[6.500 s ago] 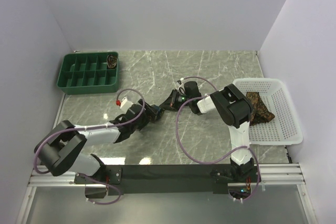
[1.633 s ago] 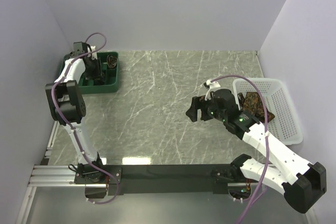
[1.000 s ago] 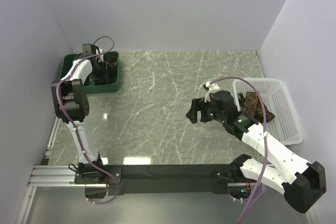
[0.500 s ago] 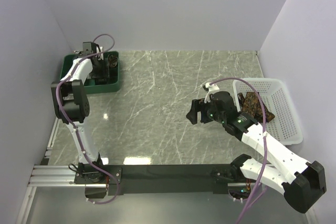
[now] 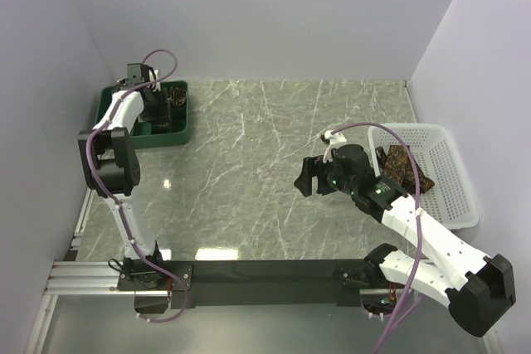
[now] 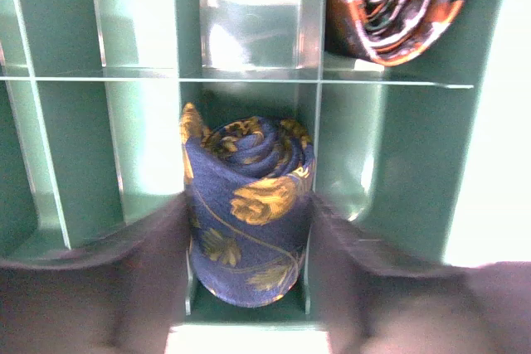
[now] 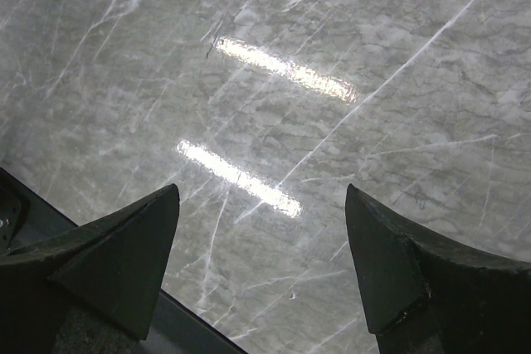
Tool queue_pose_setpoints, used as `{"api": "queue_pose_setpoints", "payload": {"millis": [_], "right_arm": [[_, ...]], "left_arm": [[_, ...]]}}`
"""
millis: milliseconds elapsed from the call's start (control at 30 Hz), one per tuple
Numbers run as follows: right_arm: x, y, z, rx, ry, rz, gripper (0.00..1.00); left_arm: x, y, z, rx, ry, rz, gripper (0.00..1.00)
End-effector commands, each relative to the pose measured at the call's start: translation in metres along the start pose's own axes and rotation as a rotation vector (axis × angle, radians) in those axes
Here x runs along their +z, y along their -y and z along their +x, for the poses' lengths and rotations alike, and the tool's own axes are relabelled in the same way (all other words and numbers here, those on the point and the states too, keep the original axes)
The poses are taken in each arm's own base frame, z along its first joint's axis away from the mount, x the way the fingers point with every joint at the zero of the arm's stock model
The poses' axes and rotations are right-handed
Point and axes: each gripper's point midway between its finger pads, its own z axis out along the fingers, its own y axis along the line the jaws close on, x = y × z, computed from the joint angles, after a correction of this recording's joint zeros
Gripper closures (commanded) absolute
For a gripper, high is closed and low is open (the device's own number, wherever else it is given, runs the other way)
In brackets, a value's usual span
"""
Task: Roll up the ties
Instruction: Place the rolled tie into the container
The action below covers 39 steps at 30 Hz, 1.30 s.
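Left gripper [image 6: 249,213]: its fingers reach down on either side of the rolled navy tie [image 6: 249,176], dark and blurred at the lower left and lower right of the wrist view. They sit close against the roll's flanks. The blur hides whether they pinch it or stand just free of it, so I cannot tell.

The roll stands on end in the lower middle compartment of the green tray [image 6: 141,147]. Its spiral faces the camera, the coil is tight, and its near part bulges just past the dividers. One compartment up and to the right is a second roll, the brown tie [image 6: 398,2], at the upper right corner of the frame.

Step in hand, as I read it: seat the navy roll and get out.
- Open only as far as the dividers allow.
- Lift straight up along the line of the compartment. Sideways drag could catch the outer lap and unwind the coil.
- If an end springs loose, press it down before you leave.

Right gripper [image 7: 261,196]: jaws spread wide, holding nothing, hanging over the bare marble table [image 7: 348,72], mid-frame in the top view.

The white basket [image 5: 452,205] sits at the right edge of the top view with loose brown ties [image 5: 406,170] heaped in it, unrolled. My judgement is that these are your next stock. Hold the right arm off until the left is out.
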Motion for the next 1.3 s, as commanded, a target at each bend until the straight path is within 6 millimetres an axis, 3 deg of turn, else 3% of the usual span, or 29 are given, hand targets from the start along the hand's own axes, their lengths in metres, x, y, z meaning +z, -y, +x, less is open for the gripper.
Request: {"api": "queue_pose_setpoints", "payload": {"millis": [0,67,200,400,467,567,733,833,967,1267], "right_arm": [[0.001,-0.004,-0.006,-0.013,0.029,-0.018,0.13],[0.002,-0.004,-0.006,-0.01,0.029,-0.02,0.13],[0.003,-0.004,-0.004,-0.006,0.021,-0.02,0.13],[0.004,-0.002,-0.001,-0.002,0.021,-0.015,0.13],[0.004,-0.002,0.0,-0.002,0.019,-0.018,0.13],[0.003,-0.002,0.0,-0.002,0.021,-0.017,0.14],[0.0,-0.001,-0.002,-0.006,0.03,-0.011,0.14],[-0.001,-0.002,-0.003,-0.006,0.034,-0.014,0.14],[-0.003,-0.002,-0.005,-0.004,0.041,-0.015,0.14],[-0.008,-0.001,-0.006,-0.008,0.053,-0.004,0.14]], "left_arm": [[-0.015,0.002,-0.013,-0.028,0.043,0.034,0.48],[-0.009,0.004,-0.006,-0.038,0.016,0.046,0.57],[0.001,0.006,0.005,-0.051,-0.017,0.059,0.57],[0.018,0.005,0.026,-0.068,-0.076,0.052,0.51],[0.019,0.005,0.027,-0.073,-0.079,0.053,0.41],[0.007,0.006,0.015,-0.072,-0.032,0.054,0.3],[-0.021,0.004,-0.012,-0.08,0.05,0.044,0.19],[-0.04,0.005,-0.029,-0.088,0.113,0.04,0.01],[-0.068,0.003,-0.047,-0.12,0.205,0.025,0.01],[-0.087,0.001,-0.044,-0.164,0.269,0.012,0.02]]}}
